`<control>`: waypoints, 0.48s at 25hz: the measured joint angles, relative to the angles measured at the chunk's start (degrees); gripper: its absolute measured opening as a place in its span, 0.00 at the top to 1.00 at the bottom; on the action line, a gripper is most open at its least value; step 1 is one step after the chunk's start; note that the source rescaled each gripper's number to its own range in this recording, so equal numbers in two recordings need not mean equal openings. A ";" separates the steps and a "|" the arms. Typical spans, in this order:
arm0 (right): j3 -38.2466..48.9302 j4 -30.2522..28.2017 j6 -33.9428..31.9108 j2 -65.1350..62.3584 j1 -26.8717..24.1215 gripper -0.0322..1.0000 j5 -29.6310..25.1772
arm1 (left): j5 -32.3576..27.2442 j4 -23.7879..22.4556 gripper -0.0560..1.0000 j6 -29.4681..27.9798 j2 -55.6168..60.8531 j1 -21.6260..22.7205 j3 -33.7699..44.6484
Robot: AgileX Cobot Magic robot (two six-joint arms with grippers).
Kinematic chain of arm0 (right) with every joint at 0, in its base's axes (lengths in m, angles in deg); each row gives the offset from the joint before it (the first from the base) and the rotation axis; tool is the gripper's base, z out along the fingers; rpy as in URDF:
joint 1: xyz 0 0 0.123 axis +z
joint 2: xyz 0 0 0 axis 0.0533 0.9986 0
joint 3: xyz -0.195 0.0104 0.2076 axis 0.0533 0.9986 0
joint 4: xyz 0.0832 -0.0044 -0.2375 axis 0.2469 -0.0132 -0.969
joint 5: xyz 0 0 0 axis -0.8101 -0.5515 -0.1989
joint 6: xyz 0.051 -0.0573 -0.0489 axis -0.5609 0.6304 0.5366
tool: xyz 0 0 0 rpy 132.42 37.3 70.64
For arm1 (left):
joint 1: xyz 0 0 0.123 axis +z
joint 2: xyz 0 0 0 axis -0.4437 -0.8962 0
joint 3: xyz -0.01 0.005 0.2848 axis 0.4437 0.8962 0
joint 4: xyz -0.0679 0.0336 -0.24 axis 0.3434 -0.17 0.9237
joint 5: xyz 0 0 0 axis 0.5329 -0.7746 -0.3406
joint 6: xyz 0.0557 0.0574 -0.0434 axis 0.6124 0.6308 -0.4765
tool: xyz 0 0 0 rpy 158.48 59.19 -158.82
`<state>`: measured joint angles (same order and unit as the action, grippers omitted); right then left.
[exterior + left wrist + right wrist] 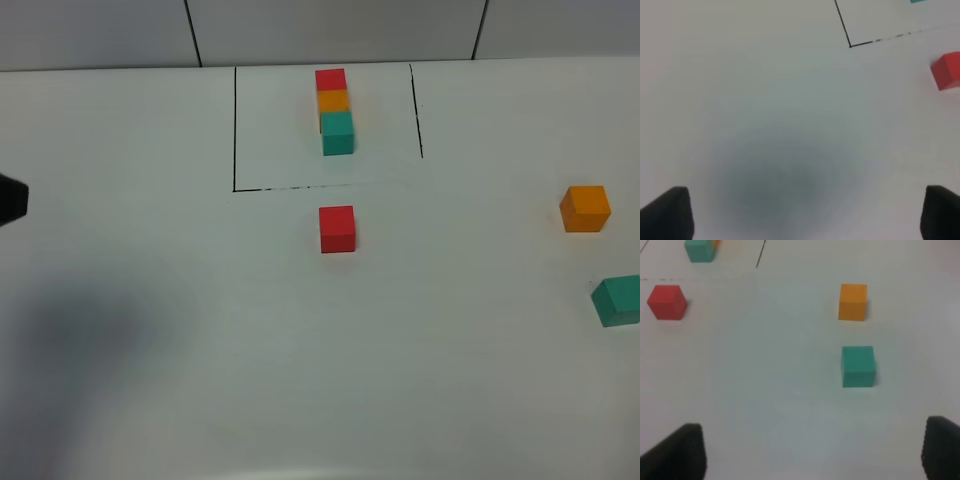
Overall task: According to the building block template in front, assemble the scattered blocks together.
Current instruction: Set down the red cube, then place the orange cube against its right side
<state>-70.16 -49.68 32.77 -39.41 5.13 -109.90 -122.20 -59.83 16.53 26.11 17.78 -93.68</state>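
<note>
White counter (pixel 150 420) carries everything. The building block template (pixel 335 110) sits at the far middle, inside a black outline (pixel 235 130) that is open on the far side. It is a row running away from the robot: red farthest, orange in the middle, teal-green nearest, each touching the next.

The red cube (pixel 337 229) stands alone just outside the outline's near line, in line with the template and apart from it. The orange cube (pixel 585 209) lies well off to the right, and the teal-green cube (pixel 618 300) is nearer the robot than it, at the right edge of the high view, partly cut off. The two are near each other but not touching.

The left hand (pixel 805 212) hovers over bare counter with its fingers (pixel 667 215) spread wide and nothing between them; a soft shadow (pixel 90 330) lies beneath. The right hand (pixel 810 450) is likewise spread and empty, the orange and teal-green cubes ahead of it.
</note>
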 joint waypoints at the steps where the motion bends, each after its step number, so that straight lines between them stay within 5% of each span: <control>1: 0.00 0.00 0.00 0.00 0.00 0.24 0.00 | 0.00 0.23 0.11 -0.12 1.63 -0.02 1.52; 12: 0.00 0.00 -0.06 0.00 0.00 0.24 0.00 | -0.10 0.98 0.16 -0.35 22.68 -0.02 12.74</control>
<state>-70.16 -49.68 32.71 -39.41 5.13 -109.90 -122.30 -58.85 16.18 48.79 17.75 -80.94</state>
